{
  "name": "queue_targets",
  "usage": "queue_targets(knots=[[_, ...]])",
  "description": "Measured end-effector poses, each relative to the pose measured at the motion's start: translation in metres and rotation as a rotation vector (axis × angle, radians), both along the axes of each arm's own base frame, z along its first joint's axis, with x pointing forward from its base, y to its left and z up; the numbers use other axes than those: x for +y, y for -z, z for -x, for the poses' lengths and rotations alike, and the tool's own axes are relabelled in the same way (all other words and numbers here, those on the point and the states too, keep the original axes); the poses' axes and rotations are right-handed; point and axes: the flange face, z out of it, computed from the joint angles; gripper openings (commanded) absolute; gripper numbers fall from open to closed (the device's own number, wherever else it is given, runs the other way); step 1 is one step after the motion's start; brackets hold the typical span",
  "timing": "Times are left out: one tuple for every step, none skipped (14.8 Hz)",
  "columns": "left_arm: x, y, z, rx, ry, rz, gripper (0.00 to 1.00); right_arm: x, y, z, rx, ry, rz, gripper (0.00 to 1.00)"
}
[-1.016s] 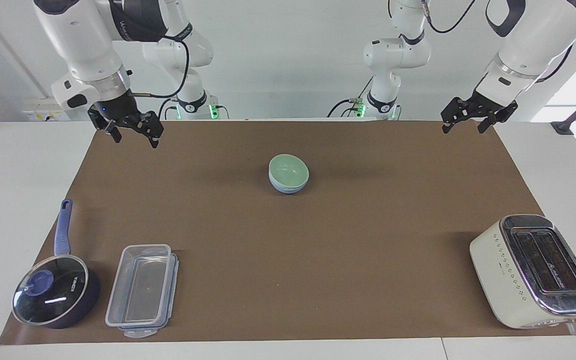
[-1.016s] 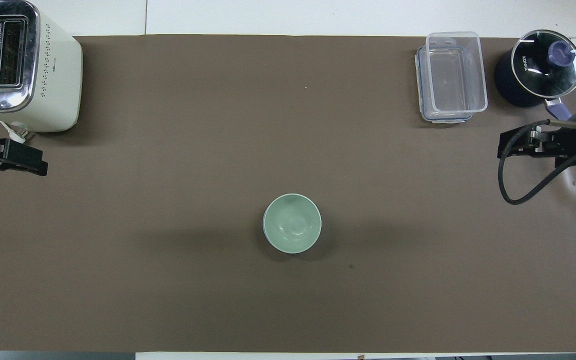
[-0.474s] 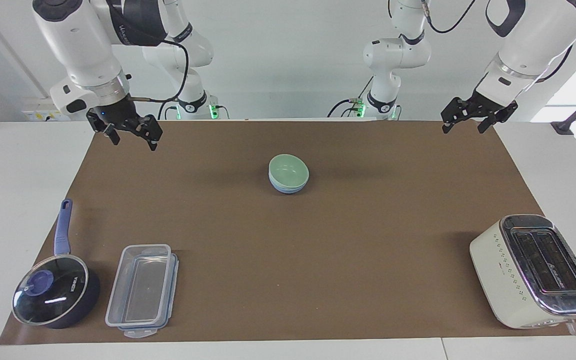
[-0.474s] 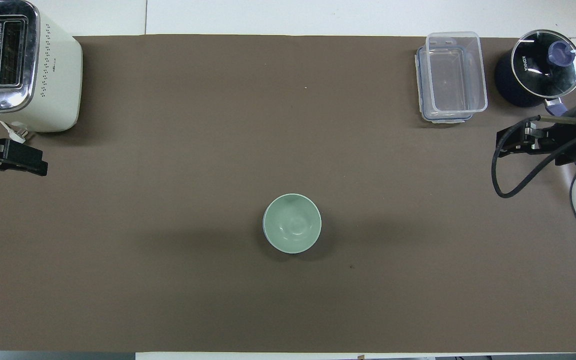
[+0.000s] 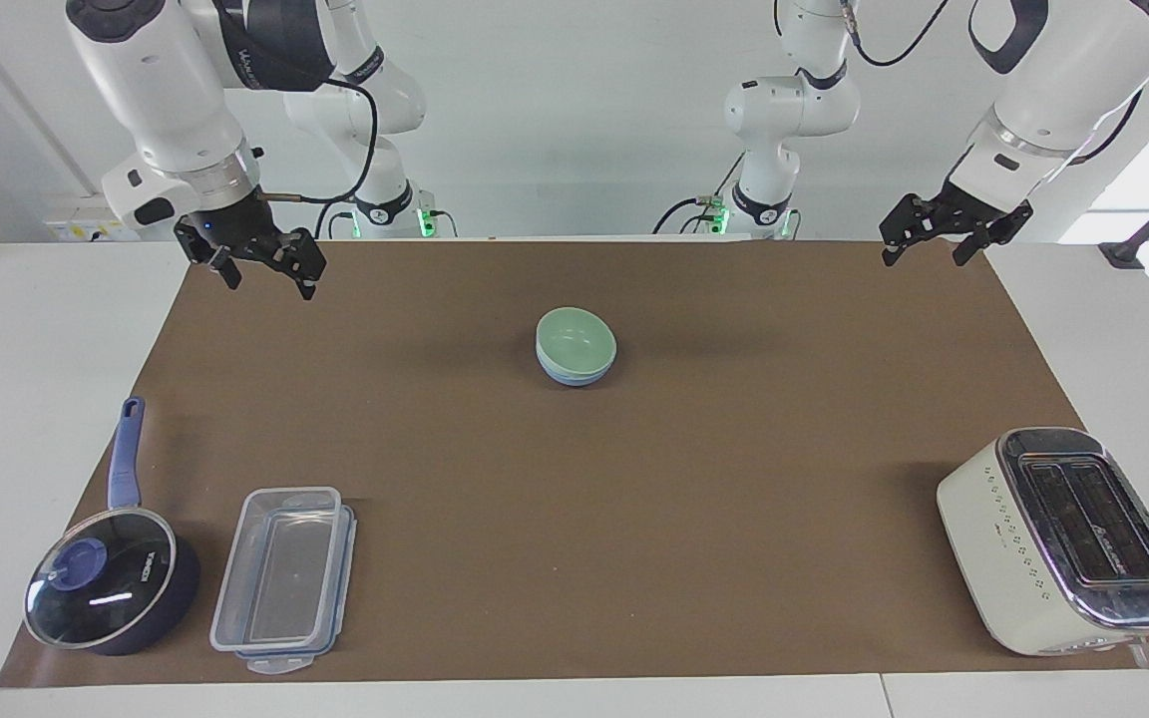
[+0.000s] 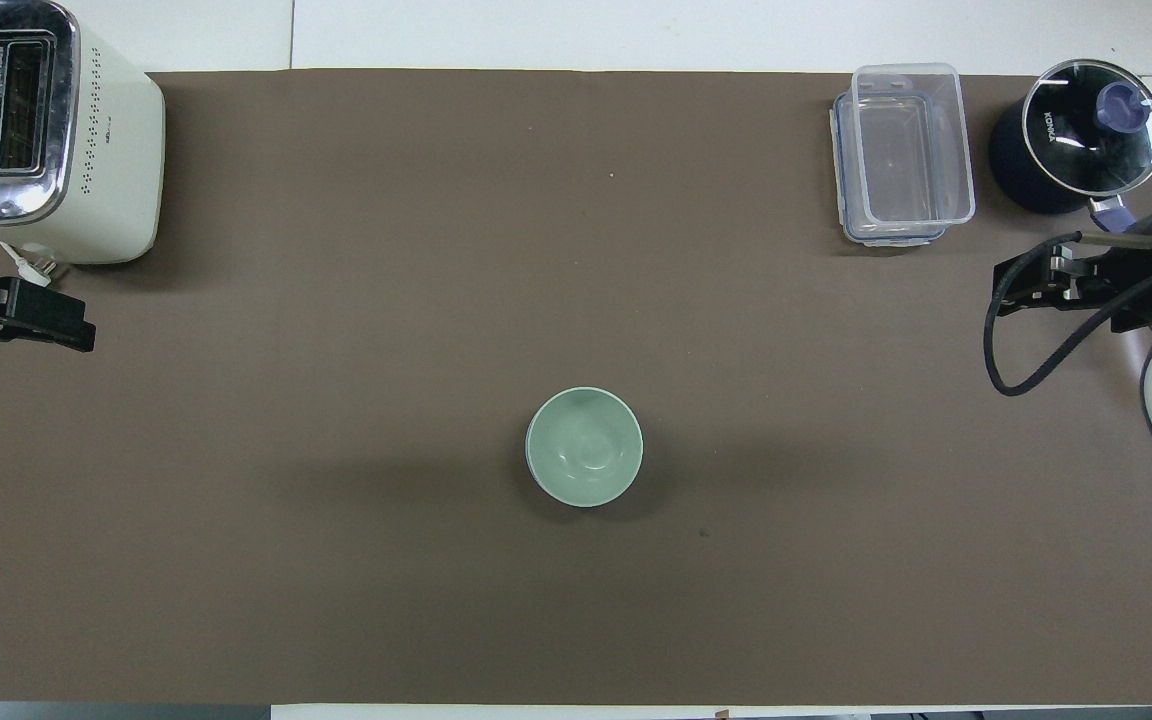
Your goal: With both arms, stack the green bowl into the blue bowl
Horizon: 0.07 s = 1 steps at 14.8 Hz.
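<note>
Right tool [image 5: 265,274] shifted slightly, both tools apart w/ left tool [image 5: 924,249]; smooth round green bowl [image 5: 576,339] nested in blue bowl [image 5: 574,377].

One camera sits high across the tabletop [image 5: 574,703] and faces the robots, so the arm bases stand along its top edge and the whole brown mat [image 5: 634,499] lies below them. The other hangs high above the middle of the mat and looks almost straight down, half a turn from the first. Both stand well back and share the full mat [image 6: 336,300], from toaster [image 5: 1063,538] [image 6: 36,130] to saucepan [image 5: 111,593] [image 6: 1076,140].
</note>
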Motion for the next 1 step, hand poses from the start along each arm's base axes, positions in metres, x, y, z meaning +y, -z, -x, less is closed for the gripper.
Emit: queue_targets(knots=[[0.0000, 0.0000, 0.0000, 0.000, 0.000, 0.000, 1.00, 0.0002, -0.0005, 0.0002, -0.001, 0.000, -0.001, 1.00]])
